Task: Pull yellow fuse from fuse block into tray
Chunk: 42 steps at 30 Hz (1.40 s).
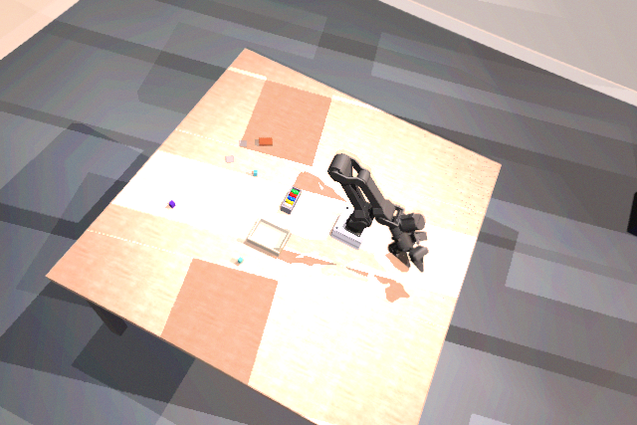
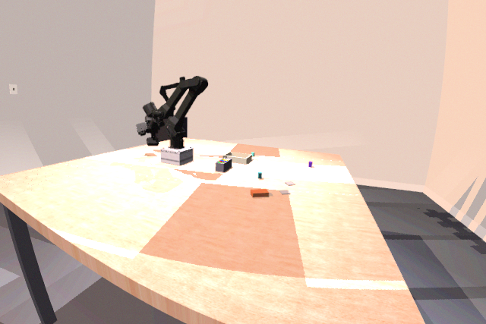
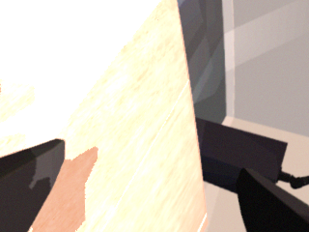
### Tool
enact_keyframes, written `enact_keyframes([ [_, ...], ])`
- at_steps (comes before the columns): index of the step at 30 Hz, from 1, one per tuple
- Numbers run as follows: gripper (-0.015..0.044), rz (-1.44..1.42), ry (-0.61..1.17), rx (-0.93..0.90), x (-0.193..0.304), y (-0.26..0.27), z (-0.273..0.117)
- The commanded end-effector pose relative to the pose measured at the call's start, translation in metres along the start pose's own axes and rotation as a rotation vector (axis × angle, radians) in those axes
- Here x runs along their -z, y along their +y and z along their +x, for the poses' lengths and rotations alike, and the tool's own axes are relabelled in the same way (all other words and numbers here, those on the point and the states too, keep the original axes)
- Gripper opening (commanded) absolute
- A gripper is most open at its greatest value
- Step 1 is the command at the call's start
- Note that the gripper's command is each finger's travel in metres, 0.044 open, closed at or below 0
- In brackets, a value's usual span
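Still seated upright (yellow fuse (image 1: 290, 200)) in fuse block (image 1: 286, 207)

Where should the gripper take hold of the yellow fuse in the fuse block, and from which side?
Probably by its exposed top, coming straight down from above. The yellow fuse sits upright in the small grey fuse block, packed in a row between other coloured fuses, so the open black gripper should likely close across its free faces.

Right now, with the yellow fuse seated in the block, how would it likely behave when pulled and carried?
The yellow fuse looks small and blocky, so probably stiff and light. Packed tight between neighbours in the fuse block, it likely needs a straight pull. Its flat sides suggest no rolling in the tray. The pincer is open, far away.
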State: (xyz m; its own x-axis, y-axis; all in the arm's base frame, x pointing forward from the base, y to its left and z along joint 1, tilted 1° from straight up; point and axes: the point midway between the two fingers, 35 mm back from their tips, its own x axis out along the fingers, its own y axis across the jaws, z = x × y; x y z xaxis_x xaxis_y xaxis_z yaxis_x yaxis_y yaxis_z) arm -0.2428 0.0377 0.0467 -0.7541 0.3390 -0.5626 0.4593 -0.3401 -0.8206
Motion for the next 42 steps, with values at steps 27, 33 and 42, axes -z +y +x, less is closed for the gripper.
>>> enact_keyframes([
  [27,0.0060,-0.534,-0.755,-0.522,-0.181,0.150,-0.181],
  [33,0.0060,-0.717,-0.864,-0.652,-0.169,0.197,-0.250],
  [42,0.0060,-1.032,-0.962,-0.802,-0.102,0.253,-0.340],
])
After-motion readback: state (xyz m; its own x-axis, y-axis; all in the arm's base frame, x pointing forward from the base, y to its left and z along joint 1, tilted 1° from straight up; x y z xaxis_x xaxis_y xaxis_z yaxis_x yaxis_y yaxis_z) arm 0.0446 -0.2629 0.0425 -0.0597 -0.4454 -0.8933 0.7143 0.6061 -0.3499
